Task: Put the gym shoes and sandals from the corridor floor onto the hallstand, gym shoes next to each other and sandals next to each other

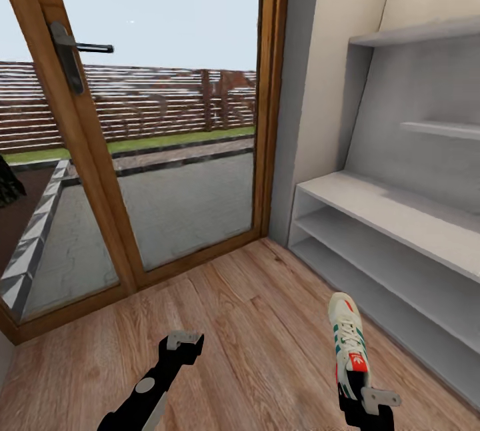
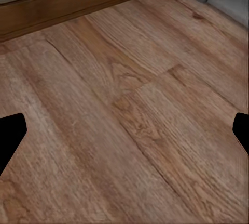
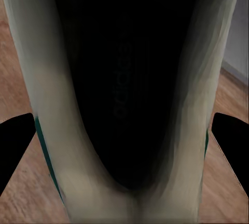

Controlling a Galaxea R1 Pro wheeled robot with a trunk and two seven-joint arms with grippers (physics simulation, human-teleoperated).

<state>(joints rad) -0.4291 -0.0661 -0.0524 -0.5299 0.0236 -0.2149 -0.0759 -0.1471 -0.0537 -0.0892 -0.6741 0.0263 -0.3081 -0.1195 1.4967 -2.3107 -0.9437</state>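
Wood-grain floor, head view: the light brown corridor floor [image 1: 253,324] runs from a timber-framed glass door [image 1: 160,117] to the pale-grey hallstand [image 1: 400,217] at the right.
Hallstand, head view: a low bench with two long shelf slots, two stepped upper shelves above it against a back panel; no shoes on the part in sight.
Gym shoe, head view: one white gym shoe [image 1: 348,341] with green stripes and a red-orange tongue patch sits above the floor in the right gripper [image 1: 363,399], toe pointing away, near the front of the hallstand's lowest slot.
Left gripper, head view: the left gripper [image 1: 183,344] hangs over bare planks, well apart from the shoe.
Left wrist view: both dark fingertips [image 2: 10,135] stand wide apart at the picture's edges, nothing between them, planks beneath.
Right wrist view: the shoe's dark opening and cream lining [image 3: 129,104] sit between the fingertips [image 3: 15,146], which press its sides.
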